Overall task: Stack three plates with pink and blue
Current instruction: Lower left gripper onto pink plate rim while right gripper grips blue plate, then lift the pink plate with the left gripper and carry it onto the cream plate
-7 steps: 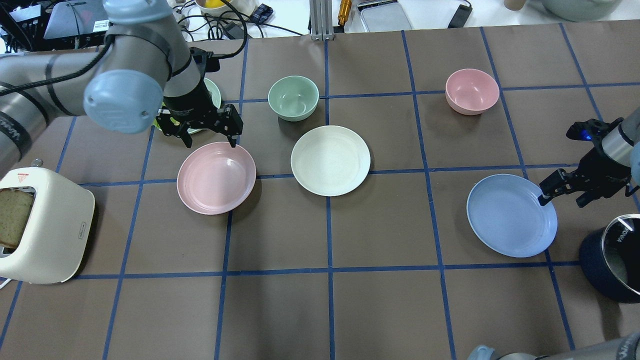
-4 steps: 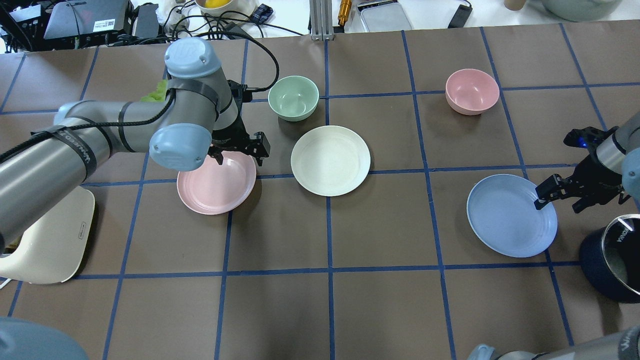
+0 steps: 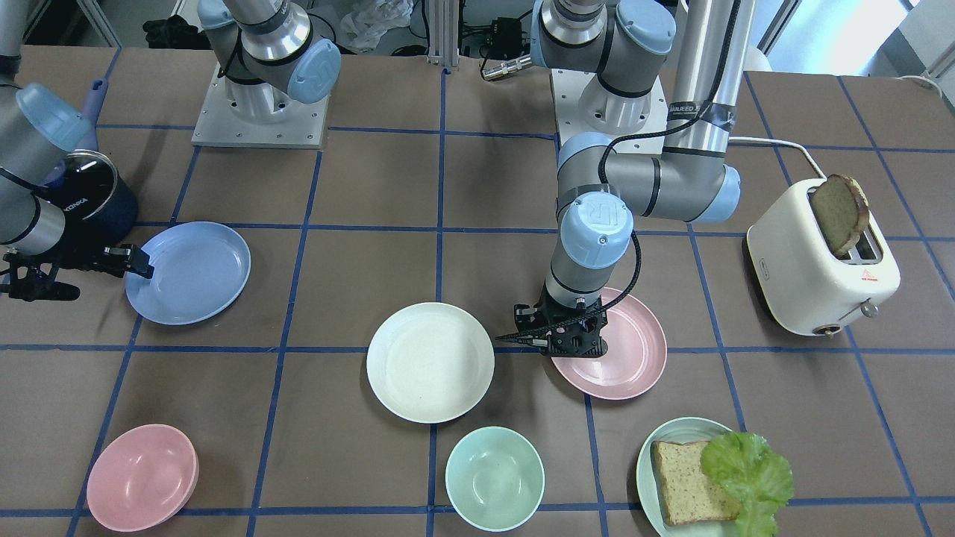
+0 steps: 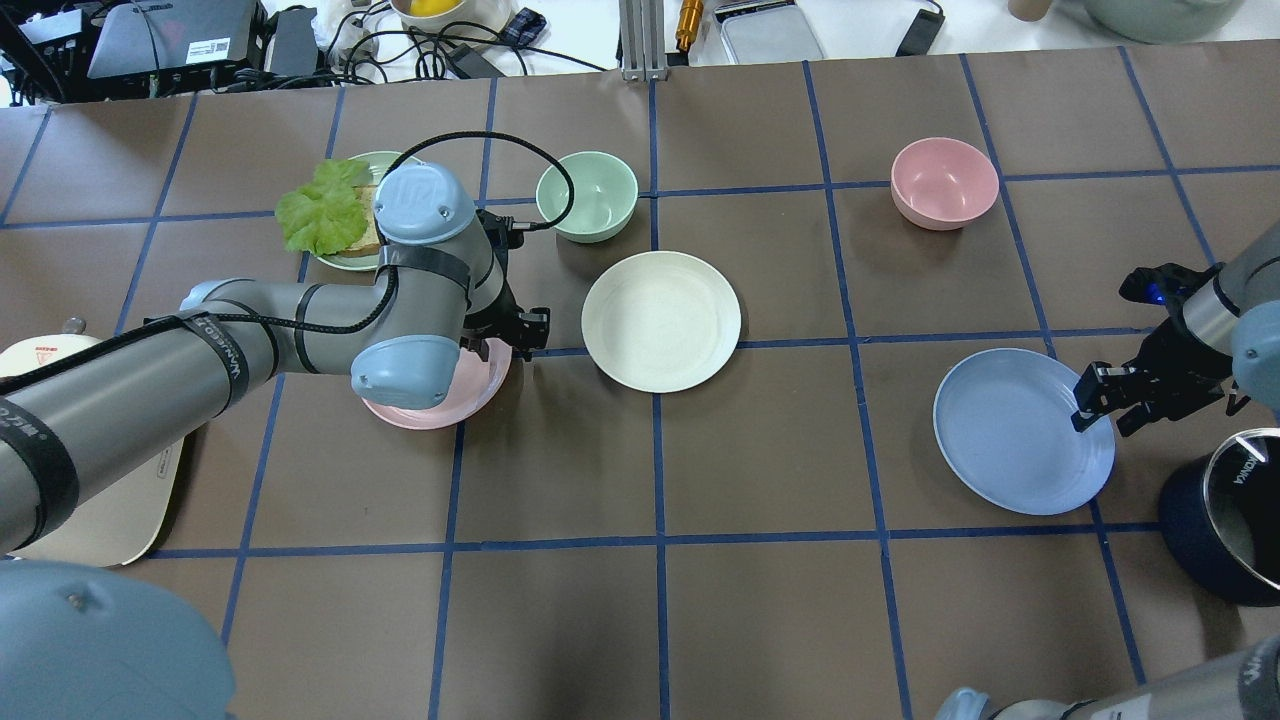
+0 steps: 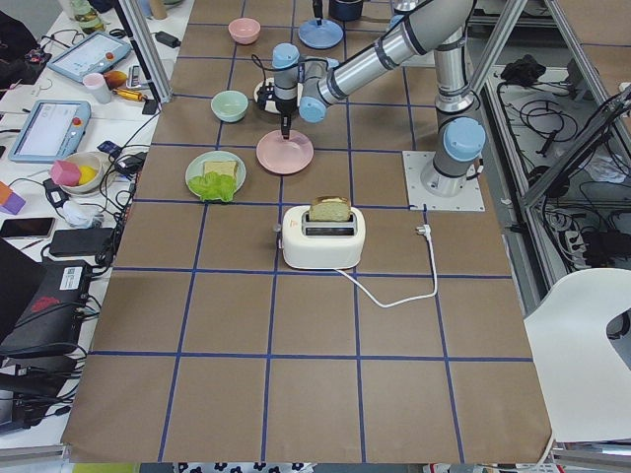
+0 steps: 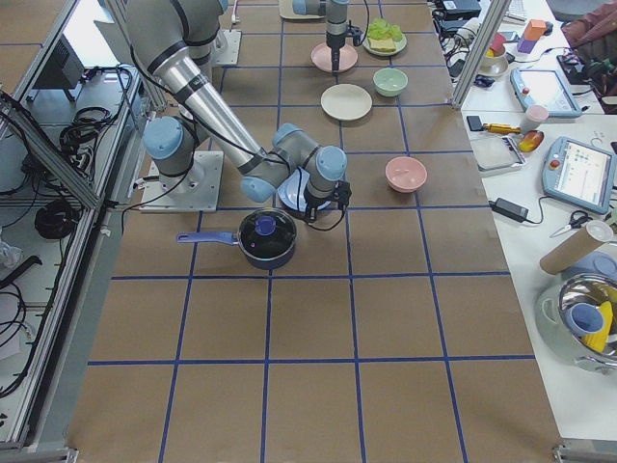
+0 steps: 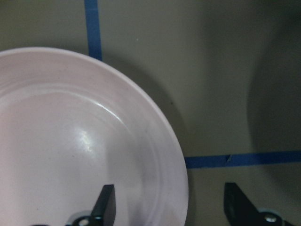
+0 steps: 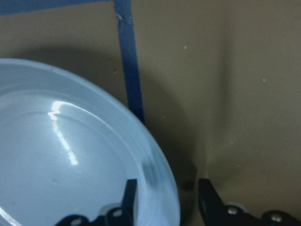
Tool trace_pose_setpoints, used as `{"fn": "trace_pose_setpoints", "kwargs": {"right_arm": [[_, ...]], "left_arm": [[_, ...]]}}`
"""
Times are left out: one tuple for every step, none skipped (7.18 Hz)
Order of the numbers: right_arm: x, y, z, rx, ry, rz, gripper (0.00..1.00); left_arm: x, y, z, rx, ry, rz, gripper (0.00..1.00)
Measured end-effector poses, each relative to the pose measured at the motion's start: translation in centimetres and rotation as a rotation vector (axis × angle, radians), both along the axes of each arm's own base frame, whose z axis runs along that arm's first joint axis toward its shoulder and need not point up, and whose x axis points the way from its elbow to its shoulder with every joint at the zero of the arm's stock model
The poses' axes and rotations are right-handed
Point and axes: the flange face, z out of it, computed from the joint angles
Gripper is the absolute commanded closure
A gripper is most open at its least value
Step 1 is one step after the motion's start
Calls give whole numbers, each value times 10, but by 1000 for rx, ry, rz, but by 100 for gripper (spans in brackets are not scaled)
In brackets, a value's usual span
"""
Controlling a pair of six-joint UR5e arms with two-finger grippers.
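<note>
Left claw (image 7: pixel 169 197) low over the pink plate (image 3: pixel 634 350), jaws apart and straddling its rim on the side facing the off-white plate (image 4: pixel 660 320). One finger (image 7: pixel 106 205) sits inside the dish, the other outside over the bench (image 4: pixel 760 480). Not clamped; there is a gap on both sides of the rim.

Right claw (image 8: pixel 167 183) is at the blue plate (image 4: pixel 1015 435), on the edge nearest the dark pot (image 4: pixel 1225 520). Its jaws are also apart with the rim between them, inner finger (image 8: pixel 129 193) over the blue surface, outer one over the bench. No grip visible.

All three plates lie flat on the bench, unstacked: pink on the robot's left, off-white just beside it at centre, blue well apart on the right.

Mint bowl (image 4: pixel 587 195) is near the off-white plate's far side, pink bowl (image 4: pixel 944 182) beyond the blue plate. Green plate with bread and lettuce (image 3: pixel 686 477) is near the pink plate. Toaster (image 3: pixel 821 261) with a bread slice stands at the left end.
</note>
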Motion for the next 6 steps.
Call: {"fn": "trace_pose_setpoints", "kwargs": {"right_arm": [[-1, -1, -2, 4, -2, 0, 100], [-3, -3, 0, 1, 2, -1, 100], [-6, -8, 6, -7, 9, -2, 100], [-9, -12, 13, -14, 14, -2, 100], [-11, -15, 19, -21, 18, -2, 100], [-13, -19, 29, -31, 24, 0, 100]], "left_arm": [[-2, 0, -2, -4, 0, -2, 100], [-4, 0, 1, -16, -9, -2, 100], [-11, -1, 10, -48, -39, -3, 100], [-28, -4, 27, -91, -73, -19, 100], [-52, -10, 50, -119, -94, -38, 100], [-76, -19, 73, -128, -102, -42, 100]]}}
